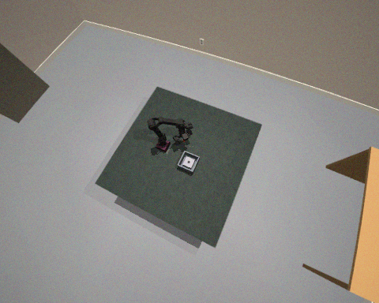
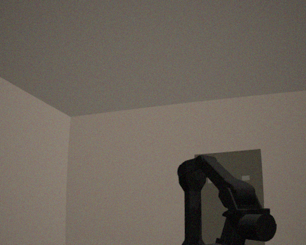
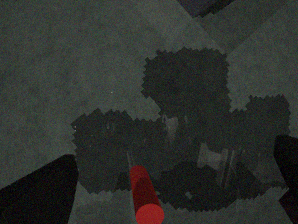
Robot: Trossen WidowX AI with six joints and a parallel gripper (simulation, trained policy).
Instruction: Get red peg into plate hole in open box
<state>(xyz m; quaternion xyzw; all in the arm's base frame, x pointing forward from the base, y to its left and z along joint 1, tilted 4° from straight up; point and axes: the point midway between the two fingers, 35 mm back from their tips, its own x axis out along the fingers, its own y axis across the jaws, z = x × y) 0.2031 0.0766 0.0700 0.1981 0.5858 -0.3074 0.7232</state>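
The red peg [image 3: 150,215] appears to stand upright, its round end toward the wrist camera, low in the wrist view. It is hidden by the hand and arm in the top view. My gripper [image 3: 179,157] [image 1: 180,140] is open and empty above the table. The peg shows between the lines of the two fingers, nearer the left one, and is not gripped. The open grey box [image 1: 185,169] lies below and right of the hand in the top view. Its white plate [image 1: 185,161] has a dark central hole. The exterior view does not show the fingertips.
The dark green table top [image 1: 224,138] carries the box and the arm's maroon base [image 1: 163,146], which is left of the box. The arm's shadow falls around the peg in the wrist view. A dark corner at the top of that view cannot be identified.
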